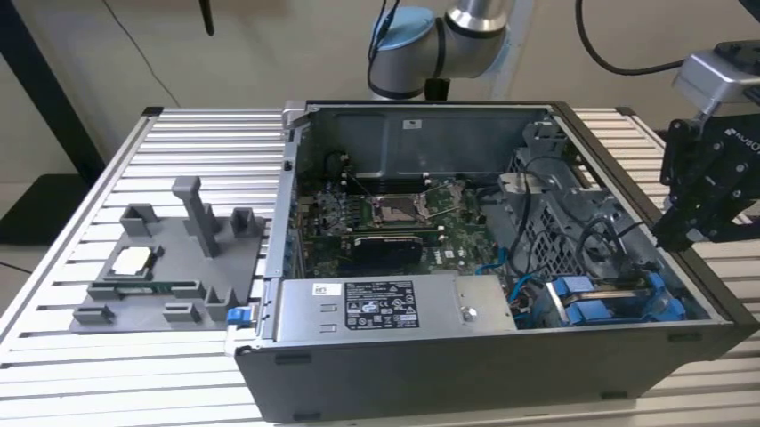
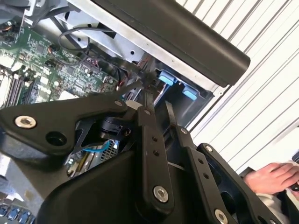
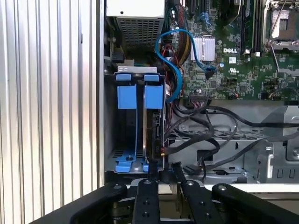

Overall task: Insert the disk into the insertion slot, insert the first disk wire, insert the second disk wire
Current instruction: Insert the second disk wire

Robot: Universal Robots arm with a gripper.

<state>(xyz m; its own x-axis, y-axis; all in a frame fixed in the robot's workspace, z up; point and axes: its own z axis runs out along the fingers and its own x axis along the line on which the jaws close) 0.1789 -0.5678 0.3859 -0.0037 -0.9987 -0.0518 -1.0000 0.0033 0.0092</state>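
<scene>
Claw [image 1: 677,238] hangs above the open computer case [image 1: 475,378] at the exterior view's right, near one end of the insertion slot [image 3: 126,97]. It is partly open, and it holds nothing. In the first wrist view the disk [image 3: 154,133] stands on edge inside the slot beside a blue rail, with black cables [image 3: 205,140] running just beside it. The case sits on the slatted worktop [image 1: 71,374].

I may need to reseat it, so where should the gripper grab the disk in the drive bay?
Probably by its blue carrier tab, coming down through the open side of the case: the disk stands on edge in the insertion slot, its flat faces walled in, that end exposed.
</scene>
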